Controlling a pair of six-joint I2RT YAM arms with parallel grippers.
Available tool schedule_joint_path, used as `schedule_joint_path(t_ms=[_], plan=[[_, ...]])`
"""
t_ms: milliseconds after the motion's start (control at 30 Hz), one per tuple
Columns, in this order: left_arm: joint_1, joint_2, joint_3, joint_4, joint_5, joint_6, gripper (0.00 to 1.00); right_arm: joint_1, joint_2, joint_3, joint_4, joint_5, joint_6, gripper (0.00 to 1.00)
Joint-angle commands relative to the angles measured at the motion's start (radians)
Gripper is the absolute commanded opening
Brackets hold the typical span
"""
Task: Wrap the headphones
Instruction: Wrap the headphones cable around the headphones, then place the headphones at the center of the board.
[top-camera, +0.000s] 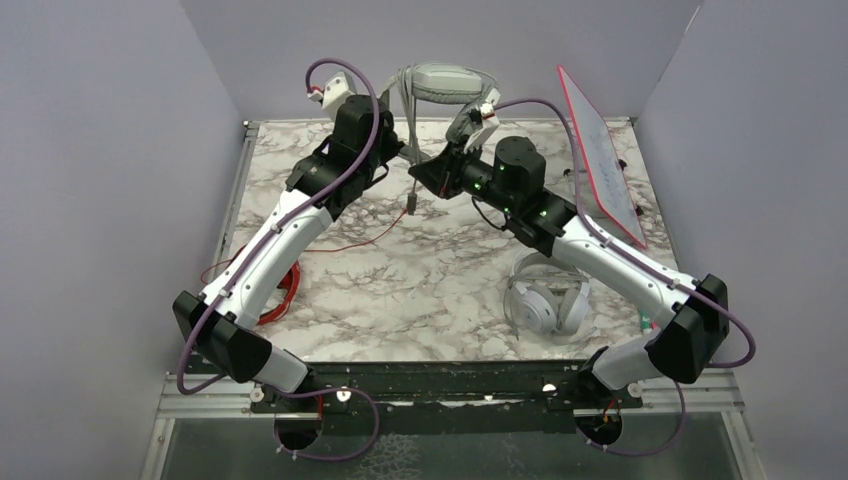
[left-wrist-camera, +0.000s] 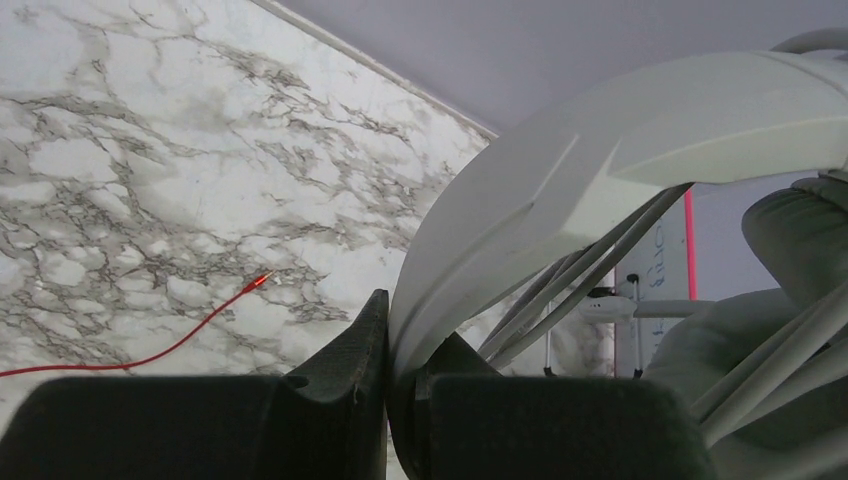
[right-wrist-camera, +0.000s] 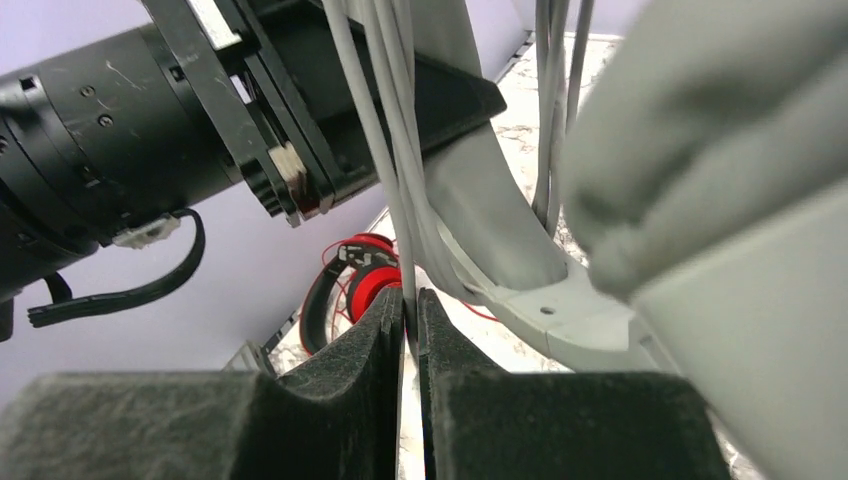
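The light grey headphones (top-camera: 440, 80) hang raised at the back centre. My left gripper (left-wrist-camera: 400, 330) is shut on their headband (left-wrist-camera: 560, 180), and thin grey cable loops (left-wrist-camera: 600, 270) run across the band. My right gripper (right-wrist-camera: 410, 305) stands just right of the left one, its jaws nearly together on one strand of that grey cable (right-wrist-camera: 385, 150). The cable's plug end (top-camera: 412, 205) dangles below the right gripper (top-camera: 428, 178). The white-silver headphones (top-camera: 545, 305) lie on the table by the right arm. The red-and-black headphones (top-camera: 288, 290) lie at the left under the left arm.
A red-framed whiteboard (top-camera: 600, 150) leans at the back right. The red cable (left-wrist-camera: 180, 345) trails across the marble table (top-camera: 420, 280) from the left. Purple walls close in the back and both sides.
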Motion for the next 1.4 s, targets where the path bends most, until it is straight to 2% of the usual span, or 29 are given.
schedule_joint_path(t_ms=[0, 333, 533, 633, 733, 900, 1033, 1200, 1367], plan=[[0.001, -0.068, 0.010, 0.136, -0.020, -0.077, 0.00, 0.006, -0.032, -0.027, -0.035, 0.003, -0.029, 0.15], [0.001, -0.088, -0.003, 0.134, -0.031, -0.069, 0.00, 0.006, -0.067, -0.077, -0.054, 0.031, -0.061, 0.26], [0.001, -0.091, -0.003, 0.108, -0.055, -0.041, 0.00, 0.006, -0.081, -0.071, -0.068, -0.001, -0.084, 0.38], [0.001, -0.095, -0.011, 0.105, -0.063, -0.047, 0.00, 0.006, -0.066, -0.073, -0.051, -0.018, -0.087, 0.48], [0.001, -0.091, -0.001, 0.103, -0.051, -0.045, 0.00, 0.006, -0.049, -0.080, -0.011, -0.088, -0.110, 0.54], [0.001, -0.093, 0.003, 0.097, -0.048, -0.061, 0.00, 0.033, -0.053, -0.162, 0.145, -0.086, -0.158, 0.64], [0.001, -0.088, 0.008, 0.094, -0.042, -0.062, 0.00, 0.096, -0.070, -0.254, 0.284, 0.082, -0.241, 0.67], [0.001, -0.087, 0.011, 0.089, -0.036, -0.062, 0.00, 0.119, -0.069, -0.356, 0.482, 0.177, -0.279, 0.69], [0.001, -0.090, 0.010, 0.085, -0.036, -0.061, 0.00, 0.125, -0.037, -0.384, 0.613, 0.226, -0.293, 0.70]])
